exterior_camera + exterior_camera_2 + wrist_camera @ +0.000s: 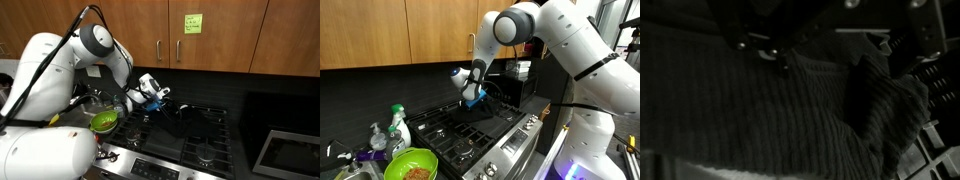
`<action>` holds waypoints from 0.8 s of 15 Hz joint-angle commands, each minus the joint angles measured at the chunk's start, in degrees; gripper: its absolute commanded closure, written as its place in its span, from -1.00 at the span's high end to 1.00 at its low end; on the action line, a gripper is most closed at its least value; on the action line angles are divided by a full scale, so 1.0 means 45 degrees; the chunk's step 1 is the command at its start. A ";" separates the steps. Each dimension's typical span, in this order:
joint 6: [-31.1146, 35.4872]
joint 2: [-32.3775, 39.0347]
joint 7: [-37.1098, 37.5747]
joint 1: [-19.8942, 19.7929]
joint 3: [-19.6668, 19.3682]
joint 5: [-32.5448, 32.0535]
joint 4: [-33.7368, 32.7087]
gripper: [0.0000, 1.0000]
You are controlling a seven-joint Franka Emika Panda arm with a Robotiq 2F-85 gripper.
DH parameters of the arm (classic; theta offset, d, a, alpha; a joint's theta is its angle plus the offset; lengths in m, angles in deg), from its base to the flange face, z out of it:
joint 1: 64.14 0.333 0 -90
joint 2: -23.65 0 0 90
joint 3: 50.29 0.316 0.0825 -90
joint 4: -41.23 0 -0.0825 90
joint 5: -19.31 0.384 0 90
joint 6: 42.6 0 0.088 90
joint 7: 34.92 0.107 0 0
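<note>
Pincer [472, 99] spread apart, over dark ribbed cloth [780, 110], flat on stove [495, 135], long axis unclear

A kitchen, by every sign: a black gas stove [470, 140] with iron grates [205, 135] stands below wooden cabinets [410, 30] and a dark backsplash [380, 85], with soap bottles [397, 125] and a green bowl [410, 165] of food close beside it.

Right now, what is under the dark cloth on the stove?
Stove grates show beside the cloth. Whatever lies right beneath it is covered.
</note>
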 commanded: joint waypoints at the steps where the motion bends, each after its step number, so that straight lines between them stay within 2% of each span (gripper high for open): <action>1: -0.0491 0.0164 0.0313 -0.0644 0.0252 -0.0837 -0.0265 1.00; 6: -0.0050 0.0374 0.0472 -0.1493 0.0424 -0.1372 -0.0245 1.00; 7: 0.0030 0.0442 0.0448 -0.1649 0.0487 -0.1402 -0.0302 0.87; 8: 0.0152 0.0486 0.0460 -0.1743 0.0518 -0.1439 -0.0289 0.48; 11: 0.0410 0.0587 0.0493 -0.1883 0.0586 -0.1410 -0.0286 0.07; 12: 0.0494 0.0607 0.0498 -0.1901 0.0602 -0.1379 -0.0276 -0.13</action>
